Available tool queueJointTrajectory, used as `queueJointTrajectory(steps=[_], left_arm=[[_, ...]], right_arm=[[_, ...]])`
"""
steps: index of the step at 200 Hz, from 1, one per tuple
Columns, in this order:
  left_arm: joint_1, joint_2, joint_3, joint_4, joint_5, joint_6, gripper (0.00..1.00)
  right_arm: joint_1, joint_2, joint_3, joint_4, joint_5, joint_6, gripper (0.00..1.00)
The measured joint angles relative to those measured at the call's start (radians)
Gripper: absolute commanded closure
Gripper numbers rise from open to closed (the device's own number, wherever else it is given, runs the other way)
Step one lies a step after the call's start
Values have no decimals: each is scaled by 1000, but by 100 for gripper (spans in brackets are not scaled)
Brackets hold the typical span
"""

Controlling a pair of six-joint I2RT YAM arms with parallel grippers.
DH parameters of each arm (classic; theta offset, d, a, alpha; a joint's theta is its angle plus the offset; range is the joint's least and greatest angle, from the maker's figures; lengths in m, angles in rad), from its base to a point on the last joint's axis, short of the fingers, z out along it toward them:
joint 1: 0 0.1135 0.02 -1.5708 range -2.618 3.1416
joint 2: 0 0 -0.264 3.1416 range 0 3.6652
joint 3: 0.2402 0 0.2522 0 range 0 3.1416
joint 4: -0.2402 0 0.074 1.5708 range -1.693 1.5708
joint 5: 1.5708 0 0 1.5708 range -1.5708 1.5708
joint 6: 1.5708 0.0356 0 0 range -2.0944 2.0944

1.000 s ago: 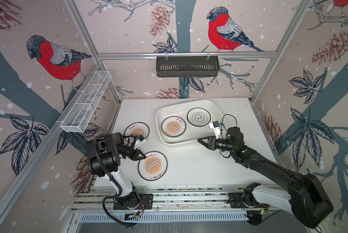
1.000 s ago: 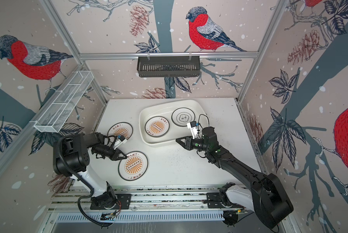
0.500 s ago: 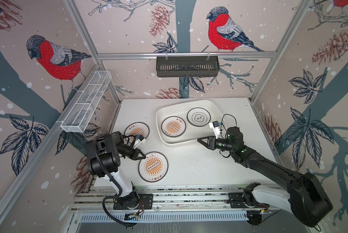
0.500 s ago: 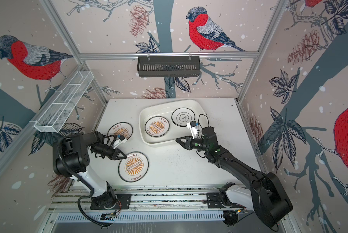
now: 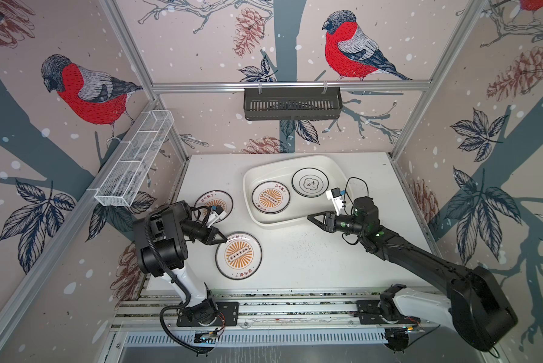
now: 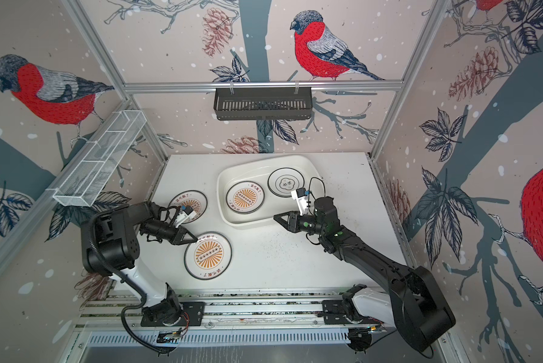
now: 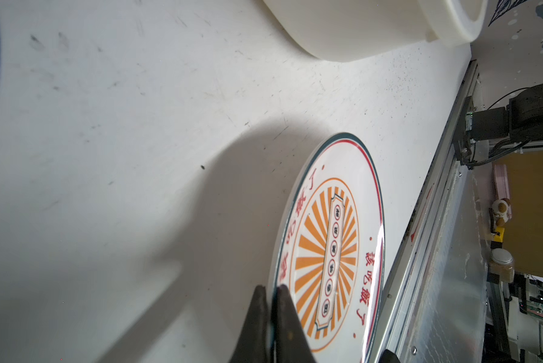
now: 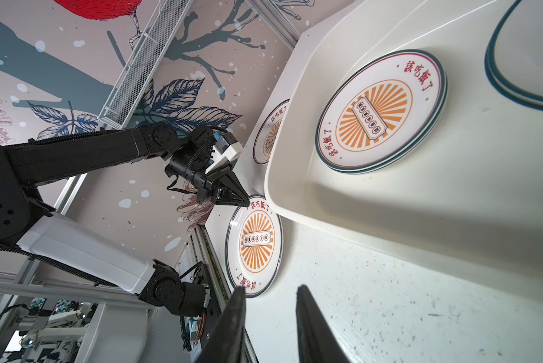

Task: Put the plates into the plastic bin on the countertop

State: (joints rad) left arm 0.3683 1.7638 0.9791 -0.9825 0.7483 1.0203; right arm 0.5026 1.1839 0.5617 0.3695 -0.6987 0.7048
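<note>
A sunburst plate (image 5: 238, 255) (image 6: 208, 255) is raised off the countertop (image 5: 311, 257) near its front edge. My left gripper (image 5: 223, 240) (image 7: 271, 287) is shut on that plate's (image 7: 330, 245) rim, one finger above it and one below. A second sunburst plate (image 5: 221, 201) lies behind my left wrist, partly hidden by it. The plastic bin (image 5: 247, 188) (image 8: 452, 201) holds a sunburst plate (image 5: 270, 198) (image 8: 380, 110) and a quatrefoil plate (image 5: 310, 183). My right gripper (image 5: 311, 217) (image 8: 271, 287) hovers open and empty just outside the bin's front wall.
A black slotted basket (image 5: 292, 103) hangs on the back wall. A white wire mesh basket (image 5: 135, 160) hangs on the left wall above the table's left edge. Aluminium rails (image 5: 264, 309) carrying both arm bases run along the front.
My left jaws have closed the last bit onto the front plate's rim. My left arm has risen a little; my right arm has not shifted.
</note>
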Motion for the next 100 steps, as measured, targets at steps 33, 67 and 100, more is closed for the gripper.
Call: queueJointTrajectory(steps=[33, 67, 100], left_arm=[[0, -24, 9, -20, 5, 7, 100], [0, -44, 53, -50, 3, 33, 100], [0, -54, 75, -78, 2, 51, 100]], right_arm=[[0, 7, 1, 13, -6, 3, 70], [0, 7, 1, 28, -8, 5, 70], [0, 7, 1, 29, -10, 5, 70]])
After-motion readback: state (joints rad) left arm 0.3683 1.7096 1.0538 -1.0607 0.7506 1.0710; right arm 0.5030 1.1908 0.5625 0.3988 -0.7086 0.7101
